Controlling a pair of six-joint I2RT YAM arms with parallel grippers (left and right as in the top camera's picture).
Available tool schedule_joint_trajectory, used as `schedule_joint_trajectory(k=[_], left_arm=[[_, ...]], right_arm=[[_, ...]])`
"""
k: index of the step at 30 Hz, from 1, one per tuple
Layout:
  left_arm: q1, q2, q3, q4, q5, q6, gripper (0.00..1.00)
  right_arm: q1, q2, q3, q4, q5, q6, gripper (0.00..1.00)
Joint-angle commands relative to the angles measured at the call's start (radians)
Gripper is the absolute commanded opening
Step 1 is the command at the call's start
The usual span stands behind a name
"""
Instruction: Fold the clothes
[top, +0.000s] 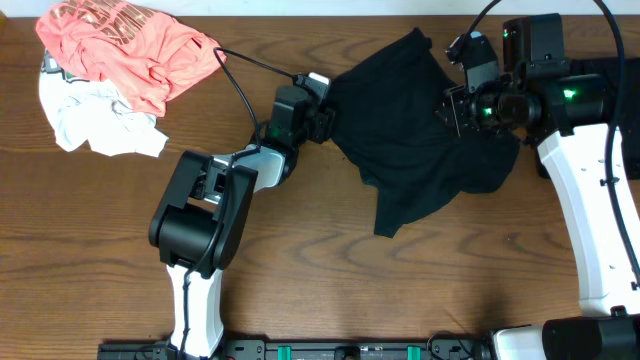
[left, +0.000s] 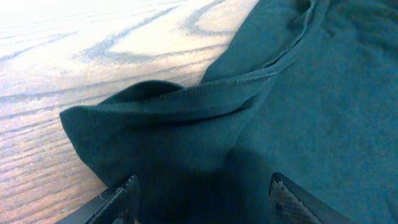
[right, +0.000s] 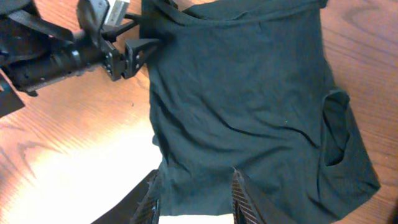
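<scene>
A black garment (top: 420, 150) lies crumpled on the wooden table, right of centre. My left gripper (top: 325, 110) is at its left edge. In the left wrist view its jaws stand wide apart and the hemmed fold of the black garment (left: 311, 112) lies between them, so the left gripper (left: 208, 199) is open. My right gripper (top: 450, 108) is over the garment's right side. In the right wrist view the right gripper (right: 196, 199) is part open and empty, well above the black garment (right: 249, 106). That view also shows the left gripper (right: 134, 46) at the cloth's far edge.
A coral-pink printed shirt (top: 125, 45) lies heaped on a white garment (top: 95, 120) at the table's back left. A black cable (top: 240, 80) loops from the left arm toward that heap. Bare wood table (top: 330, 260) stretches in front of the garment.
</scene>
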Motion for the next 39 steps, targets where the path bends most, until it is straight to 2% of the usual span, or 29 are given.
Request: schedule_joint_trajectory(k=[1, 11, 17, 23, 31, 35, 39], left_arm=[[-0.003, 0.020, 0.009, -0.003, -0.017, 0.003, 0.67], [-0.003, 0.022, 0.023, -0.198, -0.017, 0.019, 0.67], [-0.005, 0.022, 0.070, -0.389, -0.024, 0.101, 0.67], [-0.005, 0.022, 0.125, -0.606, -0.113, 0.111, 0.68], [-0.010, 0.021, 0.140, -0.805, -0.243, 0.110, 0.68], [-0.010, 0.005, 0.140, -0.914, -0.357, 0.065, 0.68], [-0.007, -0.029, 0.140, -1.021, -0.403, -0.004, 0.68]], right_arm=[[0.006, -0.016, 0.001, -0.005, -0.028, 0.001, 0.36], [0.006, -0.016, 0.001, -0.020, -0.052, 0.001, 0.37], [0.007, -0.016, 0.001, -0.035, -0.059, 0.001, 0.38], [0.007, -0.016, 0.001, -0.045, -0.070, 0.000, 0.40], [0.007, -0.016, 0.001, -0.053, -0.072, 0.000, 0.41], [0.007, -0.016, 0.001, -0.053, -0.072, 0.001, 0.41], [0.007, -0.015, 0.000, -0.054, -0.072, 0.006, 0.43]])
